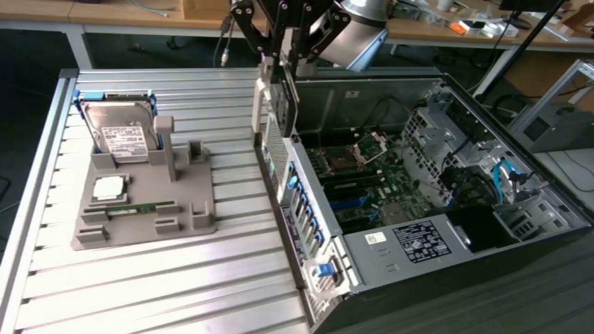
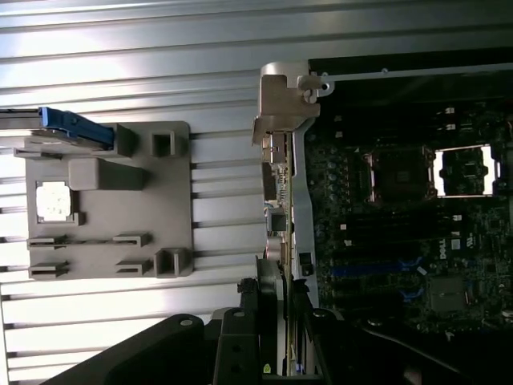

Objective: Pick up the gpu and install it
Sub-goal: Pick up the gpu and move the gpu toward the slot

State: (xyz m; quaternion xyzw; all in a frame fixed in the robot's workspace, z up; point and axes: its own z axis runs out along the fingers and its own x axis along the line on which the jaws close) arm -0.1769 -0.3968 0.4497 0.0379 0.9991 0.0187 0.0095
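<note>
Pinching the gpu (image 1: 275, 97) (image 2: 279, 172), the gripper (image 1: 283, 61) (image 2: 276, 293) hangs it straight below itself, above the far end of the case's rear wall (image 1: 302, 209). Its silver bracket runs downward; the board apparently points toward the motherboard (image 1: 371, 184), unseated.

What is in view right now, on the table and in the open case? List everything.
gpu: one, dark board with silver bracket, held upright over the far end of the case's rear wall
hard drive: one, silver with white label, standing at the tray's far end
processor: one, silver, lying on the tray
memory stick: one, green, lying on the tray beside the processor
tray: one, grey, on the table at the exterior view's left
computer case: one, dark, open, at the exterior view's right
motherboard: one, dark green, inside the case
table: one, silver, slatted
gripper: one, black, shut on the gpu
</note>
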